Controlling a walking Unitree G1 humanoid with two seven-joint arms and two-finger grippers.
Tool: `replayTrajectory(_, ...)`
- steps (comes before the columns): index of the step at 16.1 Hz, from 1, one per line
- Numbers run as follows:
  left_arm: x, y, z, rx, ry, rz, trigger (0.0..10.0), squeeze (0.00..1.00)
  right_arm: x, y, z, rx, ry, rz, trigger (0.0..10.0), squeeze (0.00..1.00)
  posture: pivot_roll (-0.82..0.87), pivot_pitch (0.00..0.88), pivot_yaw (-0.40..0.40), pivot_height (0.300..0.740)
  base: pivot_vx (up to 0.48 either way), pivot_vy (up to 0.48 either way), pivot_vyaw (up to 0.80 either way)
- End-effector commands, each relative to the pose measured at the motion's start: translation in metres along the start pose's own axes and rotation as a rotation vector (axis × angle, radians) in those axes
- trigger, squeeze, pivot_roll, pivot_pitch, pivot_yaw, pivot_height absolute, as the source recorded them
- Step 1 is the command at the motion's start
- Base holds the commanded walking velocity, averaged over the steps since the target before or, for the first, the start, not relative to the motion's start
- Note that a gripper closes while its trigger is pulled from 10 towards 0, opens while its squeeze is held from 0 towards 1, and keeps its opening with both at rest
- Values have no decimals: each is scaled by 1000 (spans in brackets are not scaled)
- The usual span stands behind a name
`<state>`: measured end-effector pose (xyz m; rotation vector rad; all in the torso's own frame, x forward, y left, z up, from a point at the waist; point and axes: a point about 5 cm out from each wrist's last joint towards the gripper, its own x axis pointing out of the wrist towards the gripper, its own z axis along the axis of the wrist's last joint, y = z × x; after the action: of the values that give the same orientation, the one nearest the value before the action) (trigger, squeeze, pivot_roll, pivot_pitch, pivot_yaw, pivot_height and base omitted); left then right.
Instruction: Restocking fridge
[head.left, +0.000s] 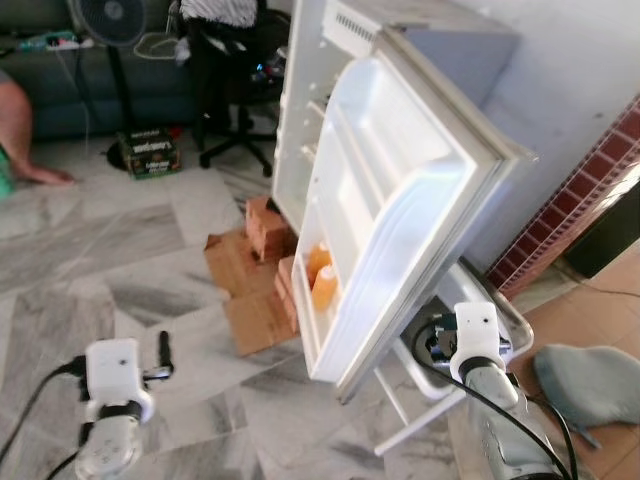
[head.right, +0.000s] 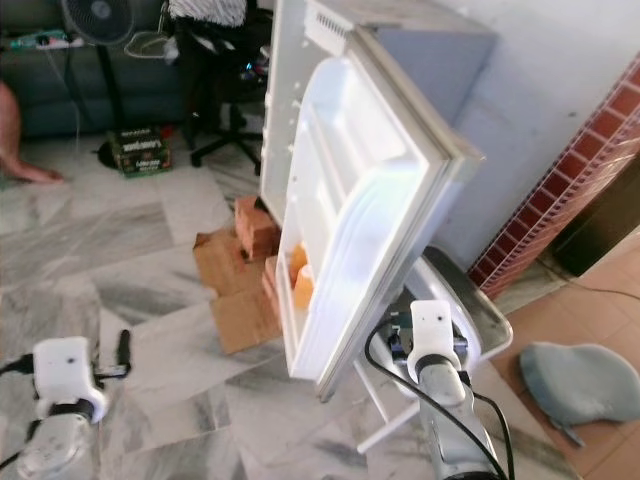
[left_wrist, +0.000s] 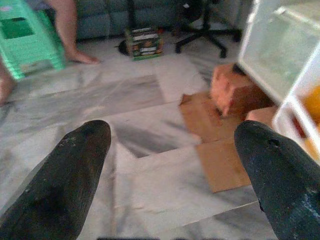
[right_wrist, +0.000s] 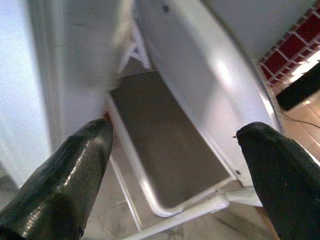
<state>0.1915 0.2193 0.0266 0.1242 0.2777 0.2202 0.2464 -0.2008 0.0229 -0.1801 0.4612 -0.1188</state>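
The white fridge door stands open in front of me, tilted in the head views. Orange bottles sit in its lower door shelf. My right gripper is open with nothing between its fingers. It is low behind the door's outer edge, over a white metal folding chair with a dark seat. My left gripper is open and holds nothing. It hangs low on the left above the marble floor, pointing toward the fridge's base. The fridge's inside is hidden behind the door.
Red bricks and flattened cardboard lie at the fridge's foot. Farther back are an office chair, a fan, a small box, a person's leg and a green stool. A grey cloth lies right.
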Motion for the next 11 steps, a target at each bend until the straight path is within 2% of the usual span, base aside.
replayTrajectory(1, 6, -12, 3, 8, -1, -28, 10000, 0, 6, -8, 6, 22, 1, -47, 10000, 0, 189, 0, -105, 740, 0, 0, -594)
replayTrajectory(5, 3, -19, 2, 3, 14, -37, 10000, 0, 24, -9, 31, 65, -42, -80, 10000, 0, 207, 0, -111, 740, 0, 0, -744)
replayTrajectory(8, -2, -19, -2, 2, 23, -41, 10000, 0, 36, -2, 47, 111, -64, -68, 10000, 0, 221, 0, -114, 740, 0, 0, -608)
replayTrajectory(11, 1, -22, 0, 6, 20, -48, 10000, 0, 48, 46, 95, 242, -131, 44, 10000, 0, 228, 0, -107, 740, 0, 0, 0)
